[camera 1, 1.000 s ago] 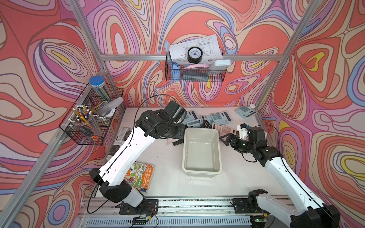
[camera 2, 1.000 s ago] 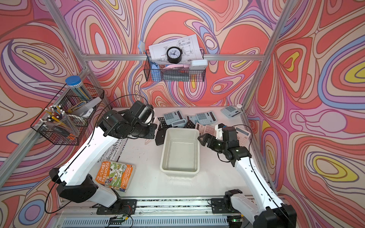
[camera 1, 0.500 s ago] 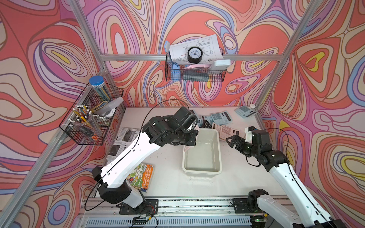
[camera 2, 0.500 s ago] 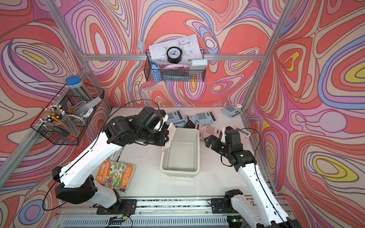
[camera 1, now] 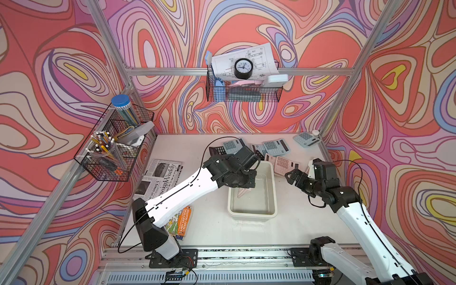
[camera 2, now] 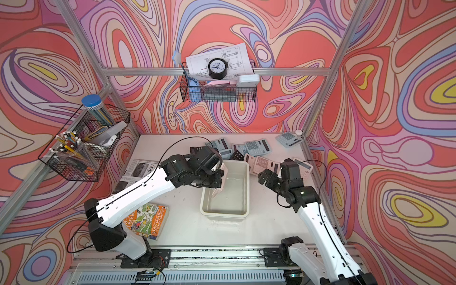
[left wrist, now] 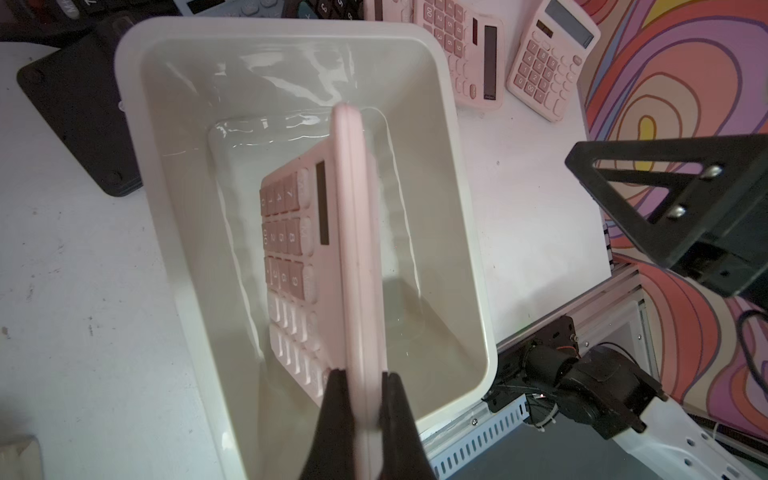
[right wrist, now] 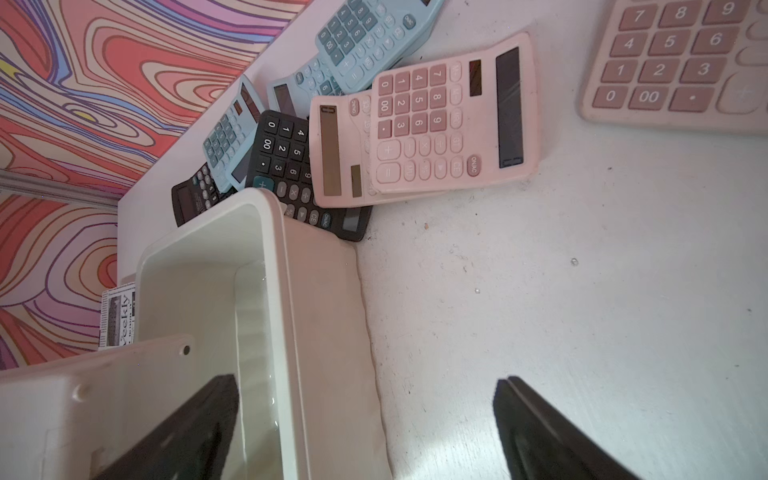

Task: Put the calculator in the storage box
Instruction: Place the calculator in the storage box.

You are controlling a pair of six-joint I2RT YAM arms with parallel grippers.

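Calculator (left wrist: 357, 249) was the pink one, clamped tight by one end in the left gripper (left wrist: 361, 376) and hanging edge-on inside the storage box (left wrist: 270, 27). Couldn't tell if it touched the bottom. My guess is the edge-on hold was so it'd slip past the rim without snagging. Right gripper (camera 1: 294, 176) sat spread wide and empty just beside the box, clear of the drop. Spare calculators (camera 1: 271, 148) lay piled behind it.
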